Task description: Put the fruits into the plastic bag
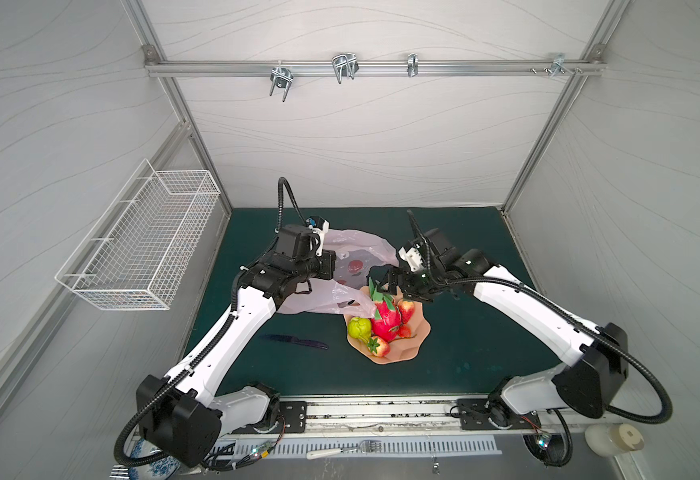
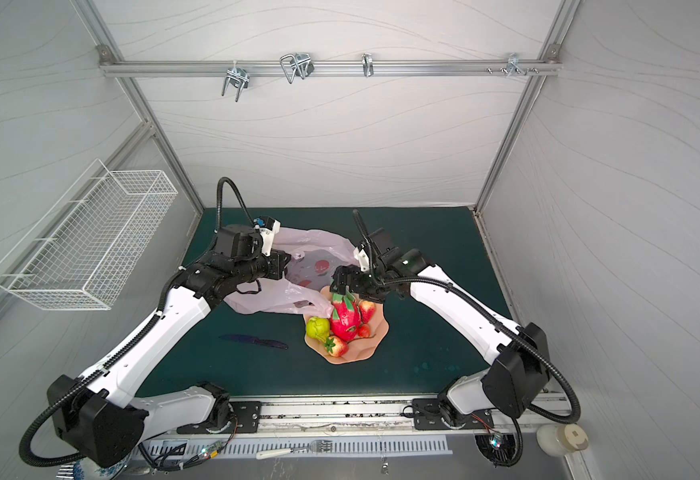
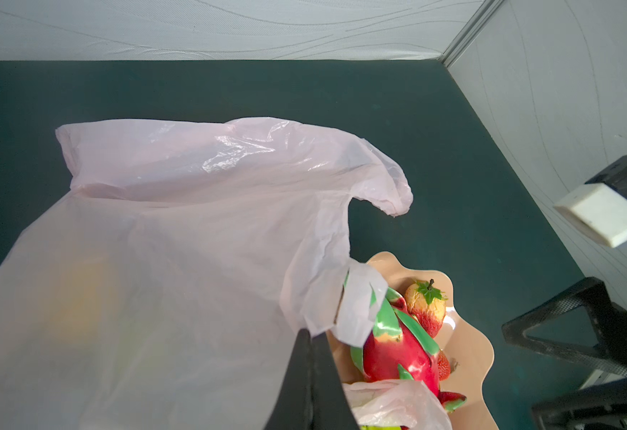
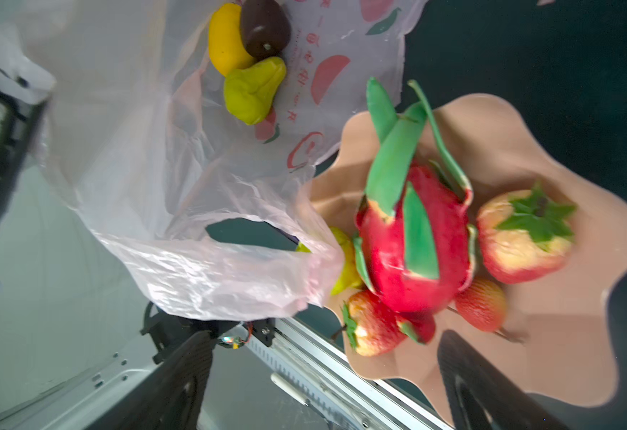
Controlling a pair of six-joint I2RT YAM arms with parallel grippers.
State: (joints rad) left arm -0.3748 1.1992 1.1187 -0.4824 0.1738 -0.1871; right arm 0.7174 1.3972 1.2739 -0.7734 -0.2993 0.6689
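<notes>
The pale-pink plastic bag lies open on the green mat. A lemon, a dark brown fruit and a green pear rest inside it. My left gripper is shut on the bag's rim and holds it up. The dragon fruit, two strawberries, a small red fruit and a knobbly green fruit sit in the peach bowl. My right gripper hovers open over the dragon fruit's green scales, holding nothing.
A dark blue knife lies on the mat left of the bowl. A white wire basket hangs on the left wall. A fork lies in front of the base rail. One bag handle drapes over the bowl's far-left rim.
</notes>
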